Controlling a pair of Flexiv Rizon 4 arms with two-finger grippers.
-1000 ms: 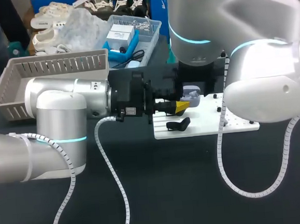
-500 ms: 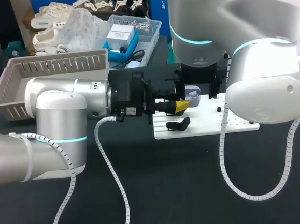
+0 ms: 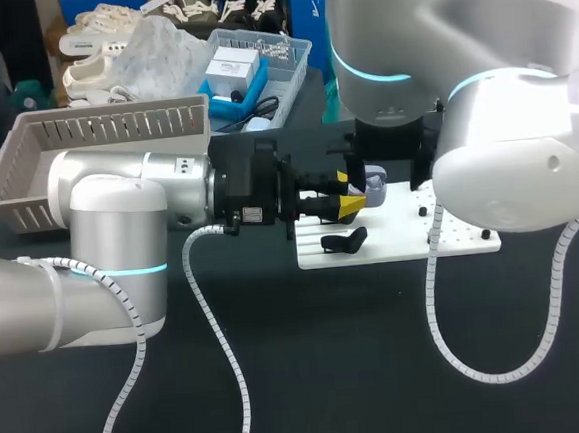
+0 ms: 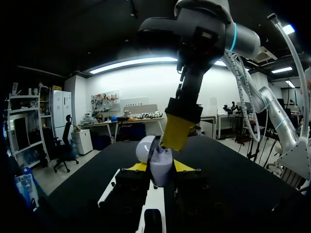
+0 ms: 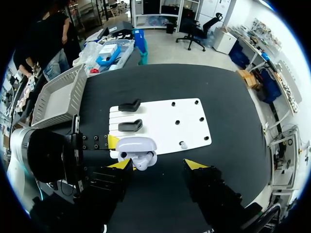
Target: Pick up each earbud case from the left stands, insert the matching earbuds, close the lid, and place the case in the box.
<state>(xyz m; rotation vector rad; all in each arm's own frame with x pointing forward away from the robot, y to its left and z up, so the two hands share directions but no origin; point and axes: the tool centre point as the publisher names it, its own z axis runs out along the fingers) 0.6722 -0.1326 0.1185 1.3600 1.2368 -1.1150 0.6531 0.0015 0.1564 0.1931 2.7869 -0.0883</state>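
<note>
Gripping the pale lavender earbud case (image 4: 160,167), lid up, between both fingers, the left gripper (image 3: 348,193) holds it over the white perforated board's (image 3: 392,241) edge, near two black stands (image 5: 130,126). The right gripper (image 5: 159,164) hangs above, fingers spread wide. The grey slatted basket (image 3: 102,126) sits well apart.

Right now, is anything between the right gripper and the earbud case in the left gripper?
Nothing visible. The earbud case, lid open and clamped in the left gripper, sits just ahead of the right gripper, close to one of its open fingers, with no object between them.
</note>
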